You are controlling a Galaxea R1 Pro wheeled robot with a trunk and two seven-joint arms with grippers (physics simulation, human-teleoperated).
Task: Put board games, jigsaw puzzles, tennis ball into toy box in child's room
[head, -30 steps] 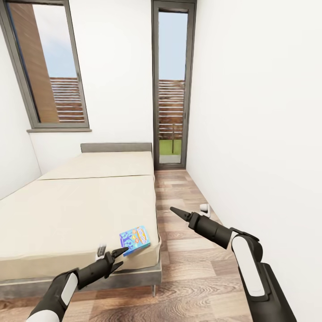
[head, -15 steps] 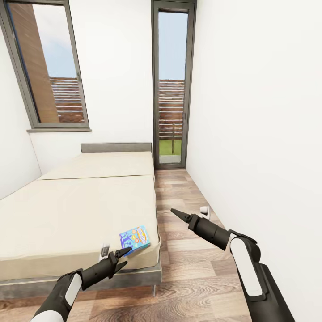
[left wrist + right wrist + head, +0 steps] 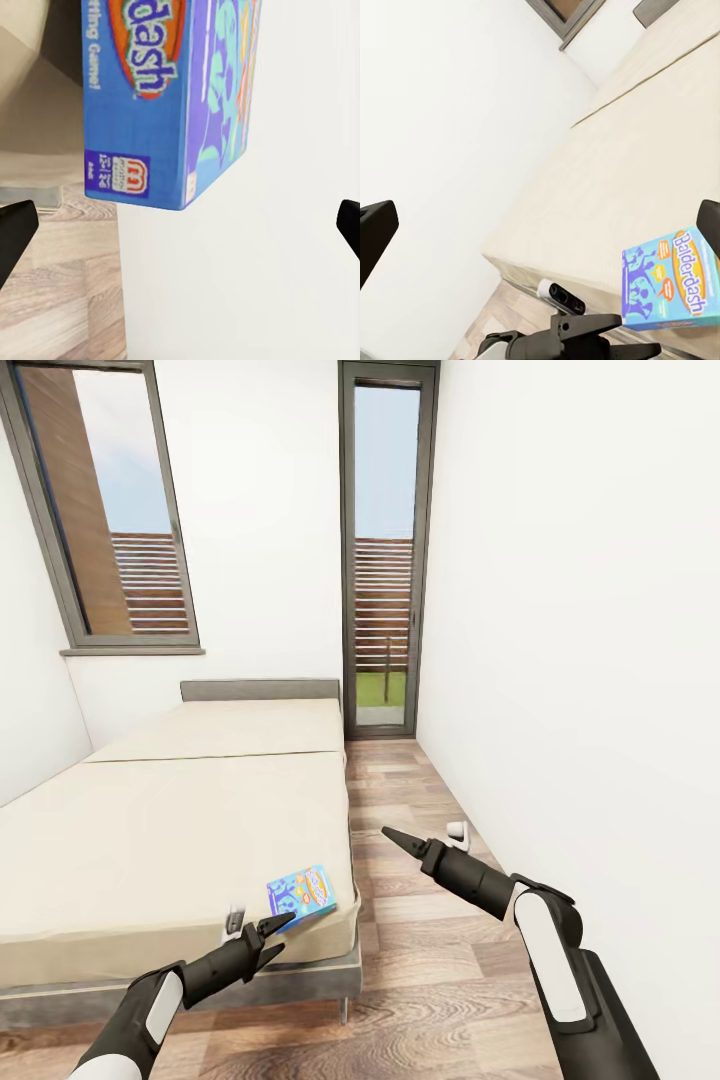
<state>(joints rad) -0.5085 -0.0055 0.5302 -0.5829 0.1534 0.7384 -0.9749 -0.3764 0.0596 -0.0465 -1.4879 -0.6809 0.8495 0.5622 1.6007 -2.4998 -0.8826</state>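
- Reaching toward the blue board game (image 3: 301,894), the left gripper (image 3: 276,932) hovered just short of the box's near edge; jaws were parted, nothing between them.
- In the left wrist view the blue board game (image 3: 161,97) sat straight ahead between the two dark fingertips (image 3: 15,232), still apart from both (no contact seen).
- Box lay flat on the bed (image 3: 170,830), at the near corner by the floor-side edge, slightly overhanging the mattress rim as far as could be judged.
- Long axis of the box ran roughly across the line of the left arm's approach, tilted a little toward the wall side.
- Left arm was clearly the nearer one; right gripper (image 3: 392,836) hung over the wood floor (image 3: 420,920), well apart from the box, pointing toward the bed. Its fingertips showed wide apart at the edges of the right wrist view, holding nothing.
- Right wrist view also caught the box (image 3: 671,281) lettered "Balderdash", with the left gripper (image 3: 607,330) just beside it.
- Judgement: next move calls for a short advance so the jaws straddle the box's thin edge.
- Only one game box was seen on the bed.
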